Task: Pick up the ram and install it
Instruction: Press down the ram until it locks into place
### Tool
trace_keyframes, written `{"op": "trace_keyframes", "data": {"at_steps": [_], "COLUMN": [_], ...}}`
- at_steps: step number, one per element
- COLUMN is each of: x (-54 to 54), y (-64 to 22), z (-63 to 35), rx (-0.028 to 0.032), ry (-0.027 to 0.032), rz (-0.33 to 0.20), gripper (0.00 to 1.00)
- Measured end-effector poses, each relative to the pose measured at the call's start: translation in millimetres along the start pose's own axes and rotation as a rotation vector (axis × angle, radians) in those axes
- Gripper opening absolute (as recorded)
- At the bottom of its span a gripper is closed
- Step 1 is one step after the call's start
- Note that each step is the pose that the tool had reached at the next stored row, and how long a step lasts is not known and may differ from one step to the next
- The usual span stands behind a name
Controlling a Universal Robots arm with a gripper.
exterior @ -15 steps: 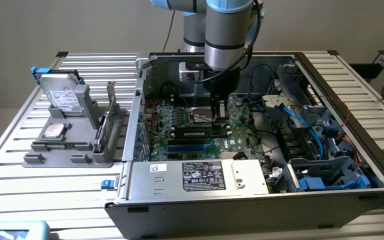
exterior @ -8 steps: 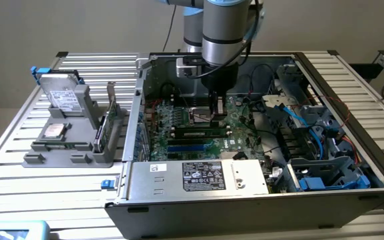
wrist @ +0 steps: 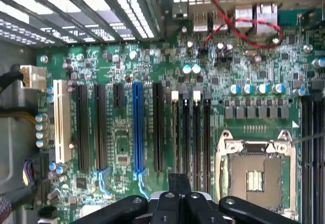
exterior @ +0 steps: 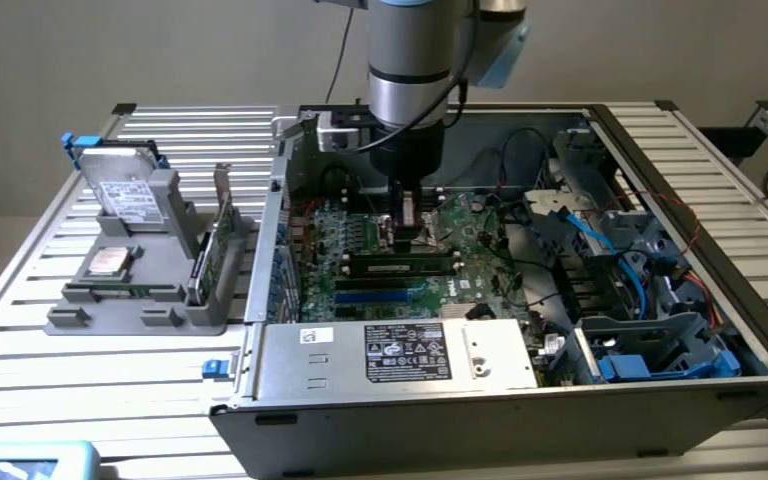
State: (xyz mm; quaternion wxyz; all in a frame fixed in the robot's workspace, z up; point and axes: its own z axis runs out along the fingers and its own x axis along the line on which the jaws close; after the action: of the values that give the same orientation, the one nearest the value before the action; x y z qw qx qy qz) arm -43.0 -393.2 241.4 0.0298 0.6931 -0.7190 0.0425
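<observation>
Jaws shut, gripper [exterior: 411, 222] pressing the ram [exterior: 404, 267] into its motherboard [wrist: 152, 71] slot; seating seemingly needs straight, even pressure.

A lab or test workshop: an open computer case [exterior: 518, 390] with its motherboard [wrist: 152, 66] bared sits on a slatted aluminium workbench [exterior: 37, 330], a grey parts fixture [exterior: 137, 290] near the bench's edge

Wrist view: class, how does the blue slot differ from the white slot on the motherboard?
Colour: the blue slot is blue, the white slot cream-white. Place: the blue slot has black slots on both sides; the white slot ends the row. Width: the white slot looks broader than the blue slot. Shared: both lie parallel, empty, on the motherboard.
</observation>
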Motion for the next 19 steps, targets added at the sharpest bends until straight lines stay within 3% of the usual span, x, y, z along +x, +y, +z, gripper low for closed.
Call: {"op": "trace_keyframes", "data": {"at_steps": [4, 13, 19], "x": [0.3, -0.3, -0.6], "y": [14.4, 17.1, 17.3], "z": [0.9, 8.2, 11.6], "rx": [0.0001, 0.0004, -0.0082], "ry": [-0.0003, -0.0002, 0.0003], "rz": [0.000, 0.000, -0.001], "gripper": [0.11, 0.11, 0.11]}}
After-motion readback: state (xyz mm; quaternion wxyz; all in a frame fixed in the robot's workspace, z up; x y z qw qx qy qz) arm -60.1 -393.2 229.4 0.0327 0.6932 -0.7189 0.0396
